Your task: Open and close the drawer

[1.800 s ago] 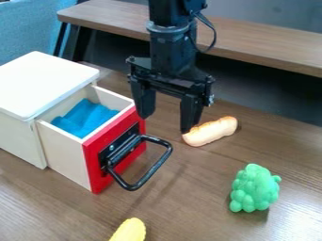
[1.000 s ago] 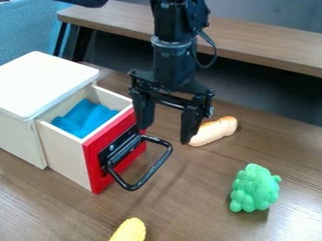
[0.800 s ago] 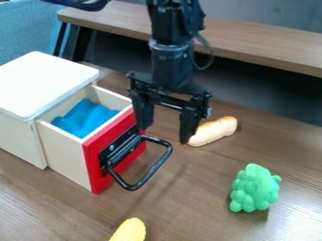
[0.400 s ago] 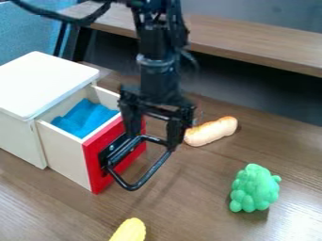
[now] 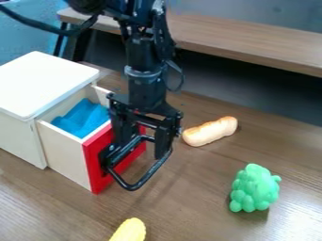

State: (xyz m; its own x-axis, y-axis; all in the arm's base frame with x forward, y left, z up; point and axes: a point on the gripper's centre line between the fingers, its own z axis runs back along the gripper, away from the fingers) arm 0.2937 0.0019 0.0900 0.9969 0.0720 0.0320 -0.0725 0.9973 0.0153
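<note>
The drawer (image 5: 64, 153) stands open at the left of the view, jutting from its white-topped box (image 5: 44, 84), with a blue cloth (image 5: 82, 117) inside. Its red front bears a black loop handle (image 5: 146, 175). The gripper (image 5: 143, 147) hangs over the handle's far end, its fingers spread apart. Beyond the handle, to the right, a bread-like toy (image 5: 211, 132) lies on the counter (image 5: 189, 202). A bumpy green toy (image 5: 254, 188) sits nearer the camera, and a yellow piece (image 5: 130, 230) pokes in at the bottom edge
</note>
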